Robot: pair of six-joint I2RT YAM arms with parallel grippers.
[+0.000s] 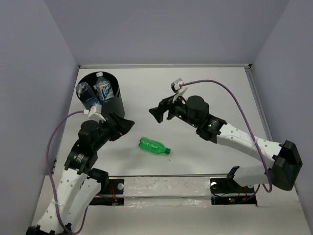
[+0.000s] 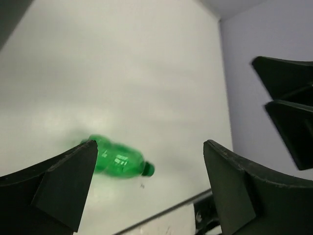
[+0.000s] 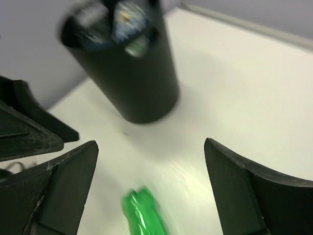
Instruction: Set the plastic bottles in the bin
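A green plastic bottle [image 1: 153,146] lies on its side on the white table, cap pointing right. It also shows in the left wrist view as the green bottle [image 2: 117,159] and, blurred, in the right wrist view [image 3: 142,213]. The black bin [image 1: 111,105] stands at the back left with two clear, blue-labelled bottles [image 1: 103,87] sticking out of it. My left gripper [image 1: 125,126] is open above the table, left of the green bottle. My right gripper [image 1: 157,113] is open and empty, hovering behind the bottle and facing the bin [image 3: 142,83].
The two grippers' tips face each other across a short gap. The right gripper's black fingers [image 2: 288,98] show in the left wrist view, and the left gripper's fingers [image 3: 29,129] in the right wrist view. A metal rail [image 1: 166,186] runs along the near edge. Walls enclose the table.
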